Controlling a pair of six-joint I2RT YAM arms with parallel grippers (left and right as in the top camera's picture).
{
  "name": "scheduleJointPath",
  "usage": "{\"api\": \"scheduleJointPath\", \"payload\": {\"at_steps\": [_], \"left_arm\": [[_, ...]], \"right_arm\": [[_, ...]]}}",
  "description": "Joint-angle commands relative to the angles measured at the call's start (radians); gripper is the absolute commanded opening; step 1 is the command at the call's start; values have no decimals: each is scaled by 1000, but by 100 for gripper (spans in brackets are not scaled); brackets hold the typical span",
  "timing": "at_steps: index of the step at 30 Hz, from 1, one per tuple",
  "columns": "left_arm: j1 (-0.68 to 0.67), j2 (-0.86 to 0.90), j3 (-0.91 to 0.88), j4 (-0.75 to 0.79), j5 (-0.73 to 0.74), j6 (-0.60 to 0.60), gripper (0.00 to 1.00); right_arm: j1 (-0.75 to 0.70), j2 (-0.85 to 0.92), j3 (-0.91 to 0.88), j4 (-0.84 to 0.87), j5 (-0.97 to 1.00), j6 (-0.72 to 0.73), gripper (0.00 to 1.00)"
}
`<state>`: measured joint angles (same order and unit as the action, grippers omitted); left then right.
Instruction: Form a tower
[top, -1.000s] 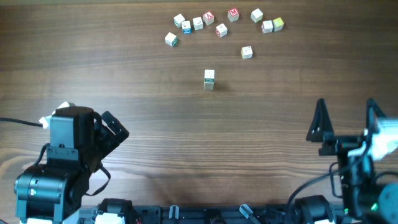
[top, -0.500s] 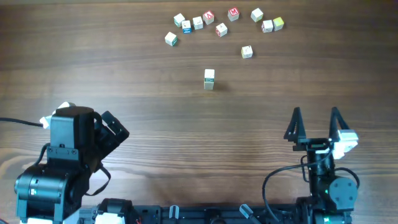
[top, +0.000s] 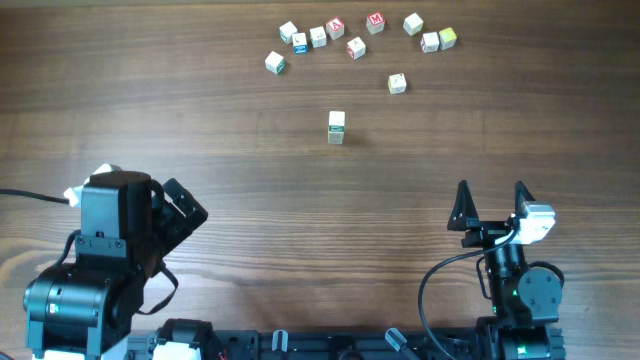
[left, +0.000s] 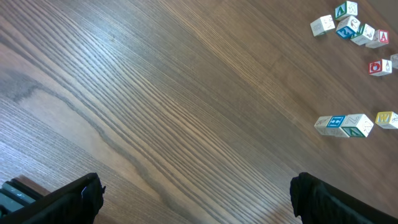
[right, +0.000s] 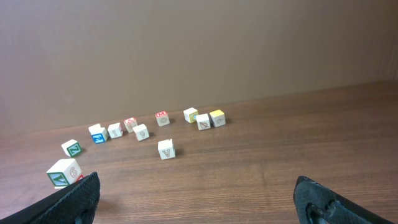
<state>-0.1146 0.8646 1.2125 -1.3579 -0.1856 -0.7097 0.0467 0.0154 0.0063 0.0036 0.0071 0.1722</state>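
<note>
Now the right gripper (top: 491, 192) had swung in from the side, wide open and holding nothing. The left gripper (top: 188, 204) sat open and empty too. The tower (top: 336, 127) stood alone, apart from the loose cubes (top: 356, 48), so it looked finished.

Wood-grain table (top: 300, 220) meets a plain tan wall (right: 199, 43).

- Robot test bench, lab-type setup; the wider room cannot be told.
- Left arm (top: 100, 260) and right arm (top: 515, 285), black machine bodies, sit at the near edge of a wood-grain tabletop (top: 300, 220).
- Black cable (top: 432, 285) loops beside the right arm's base.
- Plain brownish wall (right: 199, 50) rises behind the tabletop.
- Tiny letter cubes (top: 355, 47) lie scattered at the far side, toy-like props.
</note>
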Motion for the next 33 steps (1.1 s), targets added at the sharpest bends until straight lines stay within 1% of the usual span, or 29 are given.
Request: {"api": "scheduleJointPath", "payload": {"at_steps": [1,6,8,10,12,14,16,17,18,19,20,22,23,24,26,28,30,31,33], "left_arm": [[5,0,-2,2,2,-9,100],[5,0,-2,2,2,-9,100],[-12,-1,-3,-9,-15,22,100],[-45,-13,-24,13,-31,22,100],[-51,-131,-192,157,-32,78,100],[-36,-269,-349,253,-21,78,100],[1,-465,-535,389,-5,81,100],[19,-546,-608,469,6,129,100],[36,-610,-669,546,35,207,100],[52,-659,-723,608,65,282,100],[70,-703,-772,655,94,328,100],[86,-797,-867,721,91,341,100],[86,-832,-913,772,93,367,100],[87,-857,-959,829,92,367,100],[95,-862,-1026,926,92,370,100],[97,-862,-1086,1036,99,438,100],[97,-862,-1131,1098,103,504,100],[97,-862,-1131,1103,103,536,100],[97,-862,-1132,1106,85,553,100]], "right_arm": [[-6,-12,-1,2,-16,14,100],[-6,-12,-1,2,-16,14,100],[-6,-12,-1,2,-16,14,100],[-6,-12,-1,2,-16,14,100],[-6,-12,-1,2,-16,14,100],[-6,-12,-1,2,-16,13,100],[-6,-12,-1,2,-16,14,100],[-6,-12,-1,2,-16,14,100],[-6,-12,-1,2,-16,14,100],[-6,-12,-1,2,-16,14,100],[-6,-12,-1,2,-16,14,100],[-6,-12,-1,2,-16,14,100],[-6,-12,-1,2,-16,14,100],[-6,-12,-1,2,-16,14,100],[-6,-12,-1,2,-16,14,100],[-6,-12,-1,2,-16,14,100],[-6,-12,-1,2,-16,14,100],[-6,-12,-1,2,-16,14,100],[-6,-12,-1,2,-16,13,100]]}}
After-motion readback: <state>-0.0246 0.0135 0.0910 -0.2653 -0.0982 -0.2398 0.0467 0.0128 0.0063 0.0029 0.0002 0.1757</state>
